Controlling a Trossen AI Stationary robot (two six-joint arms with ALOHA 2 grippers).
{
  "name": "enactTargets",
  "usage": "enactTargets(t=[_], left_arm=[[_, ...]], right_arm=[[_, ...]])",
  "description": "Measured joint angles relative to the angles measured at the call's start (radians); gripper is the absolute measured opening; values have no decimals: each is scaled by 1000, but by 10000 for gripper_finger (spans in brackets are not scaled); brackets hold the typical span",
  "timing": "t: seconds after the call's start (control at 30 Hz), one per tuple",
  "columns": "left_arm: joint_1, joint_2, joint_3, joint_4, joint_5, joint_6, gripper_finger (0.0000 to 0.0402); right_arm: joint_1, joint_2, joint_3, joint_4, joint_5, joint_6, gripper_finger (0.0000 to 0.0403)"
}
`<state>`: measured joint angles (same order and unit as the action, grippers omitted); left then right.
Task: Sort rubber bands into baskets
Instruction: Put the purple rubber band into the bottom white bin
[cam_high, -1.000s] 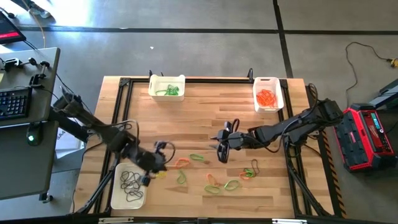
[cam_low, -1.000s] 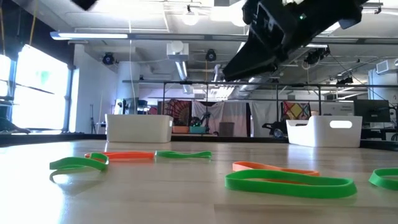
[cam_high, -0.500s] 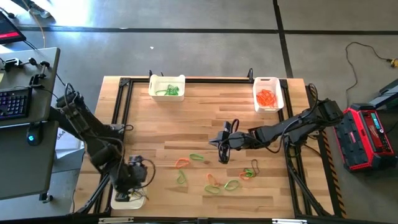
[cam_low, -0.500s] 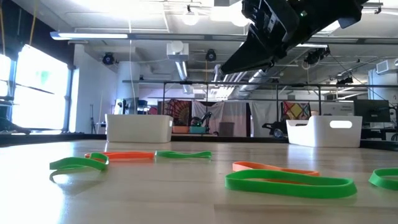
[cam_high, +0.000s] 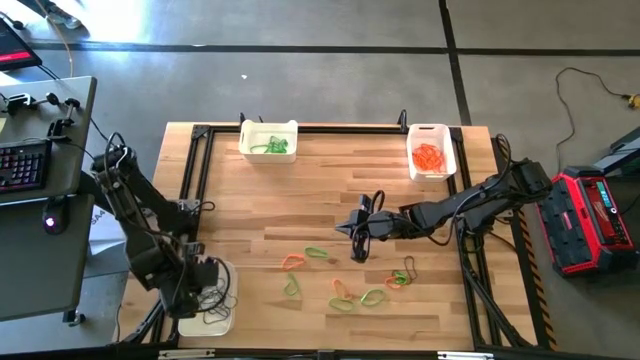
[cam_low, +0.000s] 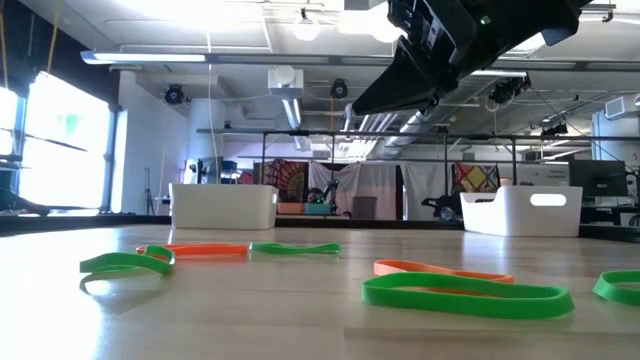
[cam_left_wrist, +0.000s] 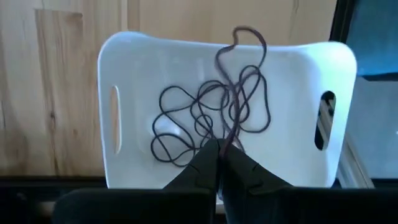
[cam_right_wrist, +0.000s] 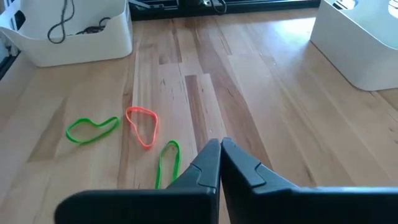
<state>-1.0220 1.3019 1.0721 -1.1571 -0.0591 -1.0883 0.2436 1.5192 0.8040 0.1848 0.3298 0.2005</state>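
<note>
My left gripper (cam_left_wrist: 219, 144) hangs over the near-left basket (cam_high: 225, 318) and is shut on a dark rubber band (cam_left_wrist: 247, 37). Several dark bands (cam_left_wrist: 186, 118) lie in that basket (cam_left_wrist: 130, 56). My right gripper (cam_right_wrist: 219, 146) is shut above the middle of the table (cam_high: 358, 242), with nothing seen between its fingers. Loose green and orange rubber bands (cam_high: 318, 253) (cam_high: 292, 262) (cam_high: 373, 297) lie flat on the wood near it. The far-left basket (cam_high: 268, 140) holds green bands. The far-right basket (cam_high: 430, 150) holds orange ones. My left gripper pinches one dark rubber band (cam_left_wrist: 231, 127) between its two fingertips, coming from above and pointing down. The band hangs below the fingers as a long loop over the basket. Whether its lower end rests on the bands inside, I cannot tell.
A black metal frame (cam_high: 200, 135) runs around the tabletop's edges. More bands, green, orange and one dark (cam_high: 403, 275) (cam_high: 345, 295), lie toward the near right. In the low view, green (cam_low: 465, 292) and orange (cam_low: 195, 250) bands lie in the foreground. A desk with a keyboard (cam_high: 20, 165) stands left of the table.
My left gripper has swung from the table beside the near-left basket toward the near-left corner until it stands over that basket, rolling and tipping further down, with the dark band still in its fingers. My right gripper has stayed in place and closed from partly open to shut.
</note>
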Motion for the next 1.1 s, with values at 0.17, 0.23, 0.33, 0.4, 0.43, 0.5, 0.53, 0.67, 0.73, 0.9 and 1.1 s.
enactTargets(t=[0.17, 0.23, 0.33, 0.4, 0.43, 0.5, 0.53, 0.67, 0.73, 0.9, 1.1], left_arm=[[1, 15, -19, -3, 18, -9, 0], [1, 23, -41, -1, 46, -23, 0], [1, 32, -83, -1, 100, -42, 0], [1, 36, -99, 0, 129, -45, 0], [1, 36, -102, 2, 138, -45, 0], [1, 36, -105, -1, 151, -49, 0], [1, 36, -105, -7, 161, -53, 0], [1, 36, -105, -26, 208, -59, 0], [1, 33, -105, -61, 218, -64, 0], [1, 16, -105, -83, 218, -87, 0], [21, 18, -105, 72, 178, -63, 0]], right_arm=[[0, 0, 0, 0, 0, 0, 0], [0, 0, 0, 0, 0, 0, 0], [0, 0, 0, 0, 0, 0, 0], [0, 0, 0, -1, 0, 0, 0], [0, 0, 0, -3, 0, 0, 0], [0, 0, 0, -6, 0, 0, 0], [0, 0, 0, -7, 0, 0, 0], [-2, 0, 0, -7, 0, -1, 0], [-2, 0, 0, -7, 0, -1, 0], [-2, 0, 0, -8, 0, -2, 0], [-2, 0, 0, -16, 0, -1, 0]])
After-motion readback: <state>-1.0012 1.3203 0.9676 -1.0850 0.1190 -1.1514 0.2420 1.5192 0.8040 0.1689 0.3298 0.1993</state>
